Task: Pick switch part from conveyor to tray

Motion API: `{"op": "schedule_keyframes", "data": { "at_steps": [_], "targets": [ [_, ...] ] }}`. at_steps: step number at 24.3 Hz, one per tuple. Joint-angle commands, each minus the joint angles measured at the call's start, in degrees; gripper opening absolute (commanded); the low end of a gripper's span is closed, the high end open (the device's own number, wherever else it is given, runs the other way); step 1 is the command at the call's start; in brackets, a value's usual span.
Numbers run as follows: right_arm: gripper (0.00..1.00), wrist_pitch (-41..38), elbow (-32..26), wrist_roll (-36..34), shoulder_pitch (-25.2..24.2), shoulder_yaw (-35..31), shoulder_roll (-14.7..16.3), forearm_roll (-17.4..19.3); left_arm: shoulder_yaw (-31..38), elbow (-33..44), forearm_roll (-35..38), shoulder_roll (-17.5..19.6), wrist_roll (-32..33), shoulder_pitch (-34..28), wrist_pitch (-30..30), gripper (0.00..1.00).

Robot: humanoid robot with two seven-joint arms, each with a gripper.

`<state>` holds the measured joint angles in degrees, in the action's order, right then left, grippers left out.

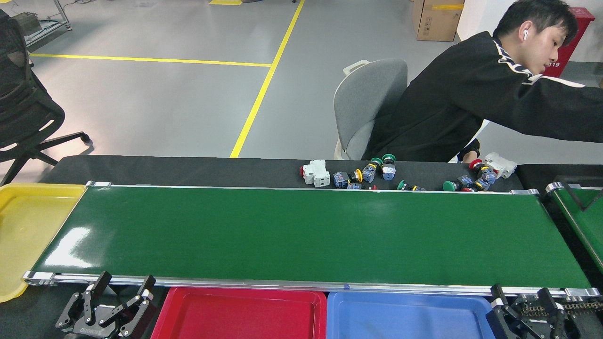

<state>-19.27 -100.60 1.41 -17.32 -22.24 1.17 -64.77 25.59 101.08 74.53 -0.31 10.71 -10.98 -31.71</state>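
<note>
Green glossy conveyor (301,235) spans the view, silver rails on its edges, belt surface bare. Switch parts (372,175) sit off the belt, on the black table (188,169) strip just behind the far rail: a loose cluster of blue-bodied pushbuttons with green, red and yellow caps, plus a white breaker block (316,173) at the cluster's left. Second white block (500,165) lies further right, near the person's hand (470,156); person in black top (471,99) leans over from a grey chair (365,103).

Containers: yellow tray (28,226) at the belt's left end, red tray (240,313) and blue tray (410,315) side by side below the near rail. All three hold nothing.

Left gripper (125,287) at bottom left, just beside the red tray, fingers spread wide, holding nothing. Right gripper (523,301) at bottom right, by the blue tray's corner, fingers apart, nothing between them.

Second green belt (579,216) partly seen at the right edge.
</note>
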Motion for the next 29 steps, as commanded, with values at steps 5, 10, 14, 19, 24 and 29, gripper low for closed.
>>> {"op": "schedule_keyframes", "data": {
  "at_steps": [5,10,14,19,24,29],
  "targets": [
    [0.99,-0.16,-0.82,-0.44,0.18,-0.09,-0.11,0.17,1.48,0.79,-0.71,0.66,-1.57,0.26,-0.55,1.0],
    [0.99,-0.16,-0.82,-0.44,0.18,-0.09,-0.11,0.08,3.06,0.79,-3.43,0.22,-1.74,0.87,-0.73,1.0],
    [0.99,0.02,-0.82,-0.44,0.27,-0.09,-0.2,-0.01,2.97,0.79,-4.22,0.39,-1.57,0.87,-0.73,1.0],
    [0.99,0.28,-0.91,-0.35,0.35,-0.09,-0.73,-0.19,2.44,0.79,-3.78,2.24,0.89,-0.01,-0.64,1.0],
    [0.99,0.37,-0.82,-0.27,0.44,-0.09,-0.73,-0.19,2.27,0.79,-3.34,3.73,3.35,-0.45,-0.64,1.0],
    [0.99,0.37,-0.91,-0.27,0.44,-0.09,-0.64,-0.19,2.71,0.79,0.17,3.56,3.0,-0.45,-0.64,0.99]
  ]
}}
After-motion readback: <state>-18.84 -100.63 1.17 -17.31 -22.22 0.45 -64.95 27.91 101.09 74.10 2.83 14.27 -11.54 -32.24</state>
